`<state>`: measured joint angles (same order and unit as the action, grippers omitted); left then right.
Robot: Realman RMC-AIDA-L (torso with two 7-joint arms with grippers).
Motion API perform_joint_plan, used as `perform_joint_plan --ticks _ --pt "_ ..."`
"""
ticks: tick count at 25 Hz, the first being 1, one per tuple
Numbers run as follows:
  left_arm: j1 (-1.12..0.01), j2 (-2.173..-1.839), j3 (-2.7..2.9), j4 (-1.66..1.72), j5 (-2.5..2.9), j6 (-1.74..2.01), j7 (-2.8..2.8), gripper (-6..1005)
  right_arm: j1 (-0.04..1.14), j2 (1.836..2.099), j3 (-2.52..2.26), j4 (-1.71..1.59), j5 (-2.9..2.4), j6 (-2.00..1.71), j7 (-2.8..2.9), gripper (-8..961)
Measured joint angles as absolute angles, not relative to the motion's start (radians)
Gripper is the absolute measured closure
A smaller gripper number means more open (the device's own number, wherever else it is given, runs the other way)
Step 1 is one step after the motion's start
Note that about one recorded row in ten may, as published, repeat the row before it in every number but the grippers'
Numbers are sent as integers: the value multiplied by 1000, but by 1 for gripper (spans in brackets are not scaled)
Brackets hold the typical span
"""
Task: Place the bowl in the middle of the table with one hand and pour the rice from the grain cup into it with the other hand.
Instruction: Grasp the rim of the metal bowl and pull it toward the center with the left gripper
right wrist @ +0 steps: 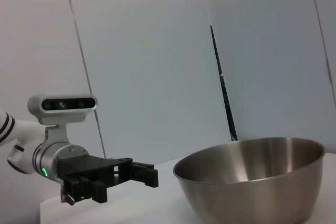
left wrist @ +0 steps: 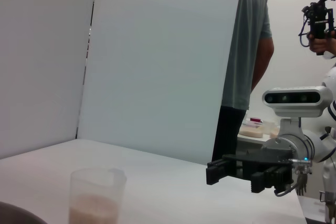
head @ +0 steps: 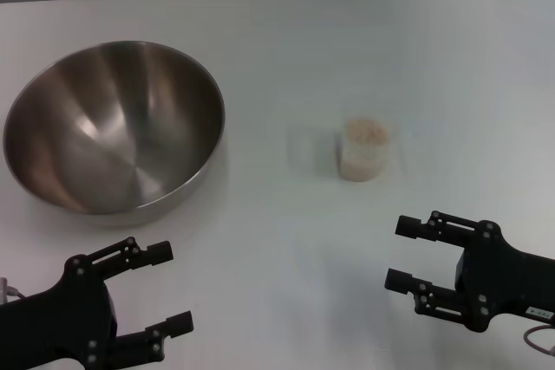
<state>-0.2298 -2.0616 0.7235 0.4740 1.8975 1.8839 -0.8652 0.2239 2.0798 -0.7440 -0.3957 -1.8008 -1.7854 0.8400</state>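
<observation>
The steel bowl (head: 114, 126) stands empty on the left half of the white table (head: 390, 58); the right wrist view shows the bowl (right wrist: 252, 177) from the side. The clear grain cup (head: 364, 150) holds rice (head: 365, 133) and stands right of centre. In the left wrist view the grain cup (left wrist: 96, 196) is at least half full of rice (left wrist: 94, 208). My left gripper (head: 166, 288) is open at the near left edge, below the bowl. My right gripper (head: 402, 254) is open at the near right, in front of the cup. Neither touches anything.
White wall panels back the table. In the left wrist view a person (left wrist: 244, 66) stands beyond the table's far side, with my right gripper (left wrist: 231, 169) showing in front. The right wrist view shows my left gripper (right wrist: 131, 174) beside the bowl.
</observation>
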Motion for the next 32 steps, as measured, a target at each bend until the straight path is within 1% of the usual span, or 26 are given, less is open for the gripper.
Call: perform_joint_plan --ticks 9,10,13,17,22,32 --pt "-227 -2062 660 476 1888 1885 -898 198 234 2080 -752 -396 -1801 -1781 837 287" --pt "-238 -2064 543 476 1887 1871 -982 198 236 2080 -752 -394 -1801 -1780 837 287" --pt "-258 -2062 431 483 1886 1810 -1112 198 244 2080 -752 -390 -1801 -1779 837 287" --pt "-284 -2062 348 620 1885 1647 -1361 198 261 2084 -749 -383 -1800 -1779 836 288" --pt "-302 -2060 335 730 1884 1533 -1536 198 293 2084 -743 -340 -1793 -1770 808 288" --pt "-308 -2057 399 868 1949 1438 -1684 199 310 2085 -741 -311 -1747 -1754 800 288"
